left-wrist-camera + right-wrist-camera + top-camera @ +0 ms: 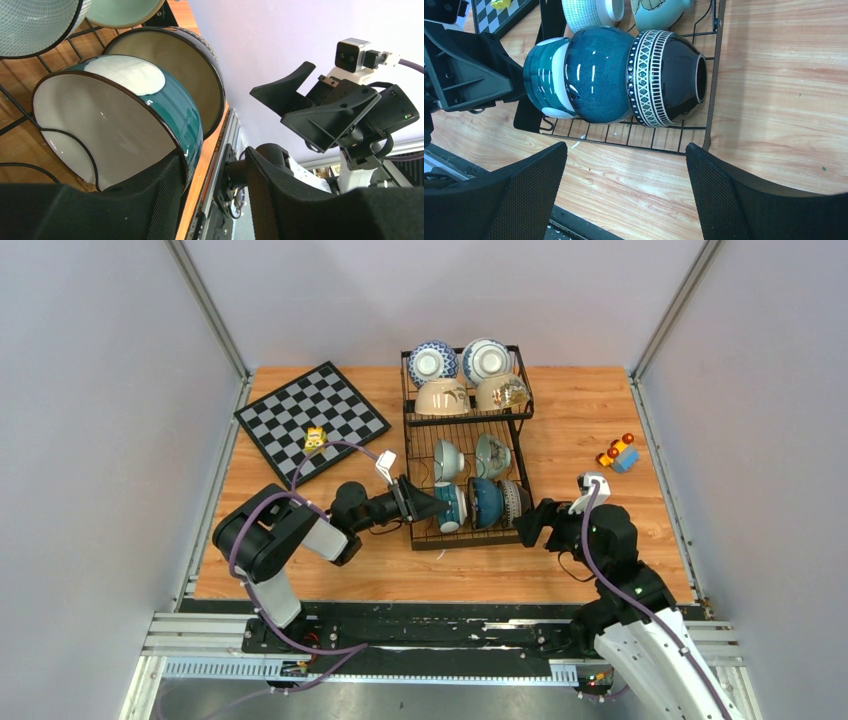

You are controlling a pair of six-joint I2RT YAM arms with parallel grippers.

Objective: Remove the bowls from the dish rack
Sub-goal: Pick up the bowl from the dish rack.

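Rack is black wire. Lower tray near edge: teal bowl w/ white patches, glossy dk blue bowl, black bowl w/ white geometric band. Top basket: blue-white bowls, beige bowls.

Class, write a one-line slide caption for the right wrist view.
Open right gripper faces three bowls standing on edge in the dish rack.

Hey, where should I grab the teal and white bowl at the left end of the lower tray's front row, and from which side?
Pinch its rim, one finger inside, one outside, coming from the left. The teal bowl lies on its side, mouth facing left, its back against the dark blue bowl, so only the rim is free.
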